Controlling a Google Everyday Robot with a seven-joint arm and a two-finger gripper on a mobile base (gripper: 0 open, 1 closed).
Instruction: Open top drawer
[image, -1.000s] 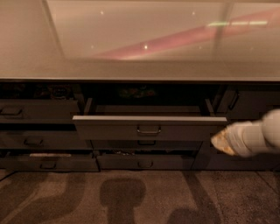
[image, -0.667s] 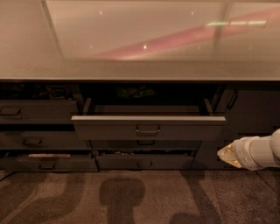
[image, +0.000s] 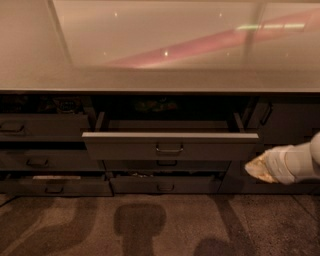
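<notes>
Wide, glossy beige countertop (image: 150, 75) spans the whole view above the top drawer, w/ a pink streak and small light spots reflected in it. Mottled grey-brown floor (image: 60, 225) runs below the drawer, w/ soft dark shadows (image: 140, 220) under its ctr.

Between them sits a dark grey-brown cabinet, all places given relative to the top drawer.

Top drawer (image: 125, 148): widest unit, long flat dark grey-brown front. It stands open, its front well forward of the cabinet face, and its grey inner tray shows behind the pale top edge. Contents can't be made out.

Left of it: three shorter dark drawers stacked, upper (image: 42, 127), middle (image: 45, 161), btm (image: 75, 186). The btm one is slightly open, w/ something pale along its top.

Directly below it: two more dark fronts, one (image: 130, 165) tucked under its front and a lower one (image: 135, 184) near the floor.

Upper right of it: a dark cabinet panel (image: 295, 122) w/ a slanted bar handle (image: 265, 114).

White robot arm (image: 300, 162) enters from the right edge, lower right of the drawer. Its pale, cream-tipped gripper (image: 256, 169) sits just below and beside the drawer front's right end, pointing left. It does not touch the front. It is shut, and nothing is visibly in its hold.

Small dark loop handle (image: 169, 149) at ctr of the drawer front, well left of the gripper.
</notes>
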